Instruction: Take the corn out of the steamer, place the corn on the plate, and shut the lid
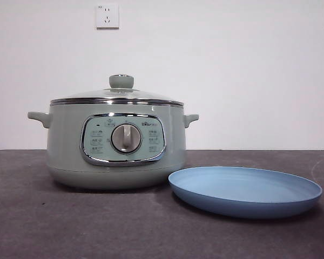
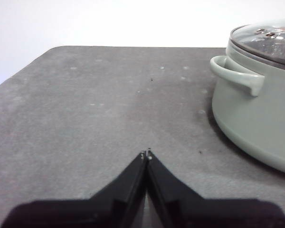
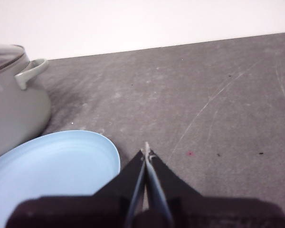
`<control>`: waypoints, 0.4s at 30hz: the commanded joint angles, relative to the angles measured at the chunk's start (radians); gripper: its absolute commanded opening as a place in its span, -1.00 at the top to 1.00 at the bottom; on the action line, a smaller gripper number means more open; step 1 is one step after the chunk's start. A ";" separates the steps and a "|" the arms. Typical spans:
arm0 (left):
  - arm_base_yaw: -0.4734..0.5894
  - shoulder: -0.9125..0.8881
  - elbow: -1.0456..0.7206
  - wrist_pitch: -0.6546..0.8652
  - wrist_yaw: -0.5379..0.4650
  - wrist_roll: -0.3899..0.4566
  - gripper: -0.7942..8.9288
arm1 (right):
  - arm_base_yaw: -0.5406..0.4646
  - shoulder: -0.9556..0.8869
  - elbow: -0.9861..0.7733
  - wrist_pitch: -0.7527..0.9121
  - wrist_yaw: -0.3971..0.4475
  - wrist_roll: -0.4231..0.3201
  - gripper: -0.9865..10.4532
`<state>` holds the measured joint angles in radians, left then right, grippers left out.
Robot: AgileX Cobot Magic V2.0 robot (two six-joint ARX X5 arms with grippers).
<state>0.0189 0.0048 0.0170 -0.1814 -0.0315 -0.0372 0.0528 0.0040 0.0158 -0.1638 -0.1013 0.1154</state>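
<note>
Lid (image 1: 117, 95) sits on steamer (image 1: 116, 143); corn not visible. Plate (image 1: 245, 191) just beside the steamer on the bench (image 1: 38, 221). My left end effector (image 2: 146, 154) and right end effector (image 3: 146, 151) pinched closed, holding nothing, over bare bench.

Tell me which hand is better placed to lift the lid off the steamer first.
Probably the left. The left hand, shut, faces bare table beside the steamer, whose lid is on. The right hand, also shut, sits over the plate's edge, which lies between it and the steamer.
</note>
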 commanded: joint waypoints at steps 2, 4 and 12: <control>0.002 -0.002 0.016 0.013 0.060 -0.078 0.85 | 0.001 -0.003 0.001 -0.009 -0.005 0.121 0.85; 0.002 -0.002 0.044 0.003 0.068 -0.107 0.85 | 0.001 -0.003 0.023 -0.009 -0.005 0.156 0.85; 0.002 0.027 0.237 -0.068 0.148 -0.206 0.85 | 0.002 0.059 0.179 -0.010 -0.135 0.192 0.85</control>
<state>0.0189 0.0273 0.2432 -0.2489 0.1070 -0.2138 0.0528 0.0498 0.1810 -0.1791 -0.2237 0.2890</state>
